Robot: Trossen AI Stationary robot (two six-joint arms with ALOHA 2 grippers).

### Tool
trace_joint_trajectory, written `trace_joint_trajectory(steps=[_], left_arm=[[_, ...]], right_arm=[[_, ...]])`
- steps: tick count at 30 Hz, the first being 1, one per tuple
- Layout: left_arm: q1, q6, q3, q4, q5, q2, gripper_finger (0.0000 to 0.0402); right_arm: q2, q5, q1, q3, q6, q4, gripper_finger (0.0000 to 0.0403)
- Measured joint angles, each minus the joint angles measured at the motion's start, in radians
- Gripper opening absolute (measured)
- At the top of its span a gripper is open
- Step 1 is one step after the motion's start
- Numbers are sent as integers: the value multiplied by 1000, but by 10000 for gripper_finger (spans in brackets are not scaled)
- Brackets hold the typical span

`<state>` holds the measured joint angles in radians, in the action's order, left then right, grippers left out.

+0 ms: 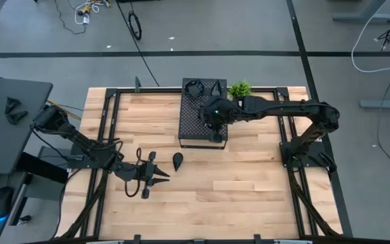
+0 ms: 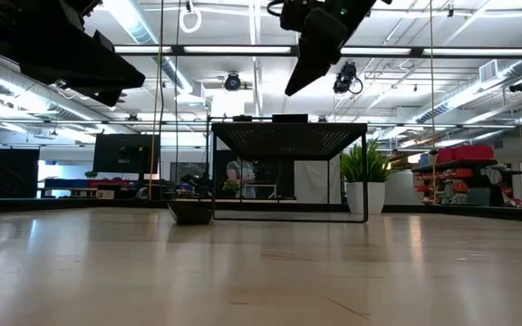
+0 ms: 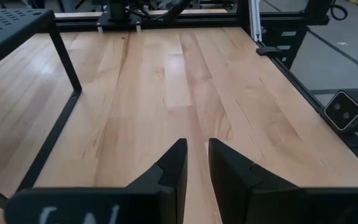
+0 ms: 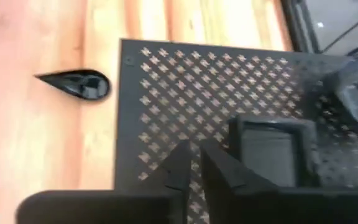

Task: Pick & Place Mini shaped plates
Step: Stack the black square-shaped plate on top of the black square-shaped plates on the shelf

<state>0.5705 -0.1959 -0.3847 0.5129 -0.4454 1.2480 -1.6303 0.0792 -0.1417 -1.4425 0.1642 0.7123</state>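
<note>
A teardrop plate [image 1: 178, 161] lies on the surface [image 1: 249, 190], just in front of the box [image 1: 204, 125] and a little right of the left gripper [image 1: 160, 175]. Its long axis runs toward and away from the box. The left gripper is nearer, empty, fingers a narrow gap apart. The right gripper [image 1: 212, 116] hovers over the box, fingers nearly together, holding nothing; a square plate [image 4: 272, 152] sits on the box just under it.

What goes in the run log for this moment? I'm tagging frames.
right gripper: over perforated box, holding nothing | left gripper: idle, empty | teardrop plate: on table
</note>
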Motion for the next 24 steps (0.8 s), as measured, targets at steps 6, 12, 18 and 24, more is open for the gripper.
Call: trace_joint_trajectory(steps=[6, 12, 18, 24], left_arm=[[0, 1, 0, 0, -6, 0, 69], [0, 4, 0, 0, -7, 0, 69], [0, 6, 0, 0, -7, 0, 69], [0, 8, 0, 0, -7, 0, 69]], right_arm=[[-4, -19, -3, 0, -26, 74, 4], [-4, 60, -5, 0, -52, 121, 14], [-4, 79, -12, 0, -71, 123, 8], [-4, 111, -29, 0, -80, 123, 6]])
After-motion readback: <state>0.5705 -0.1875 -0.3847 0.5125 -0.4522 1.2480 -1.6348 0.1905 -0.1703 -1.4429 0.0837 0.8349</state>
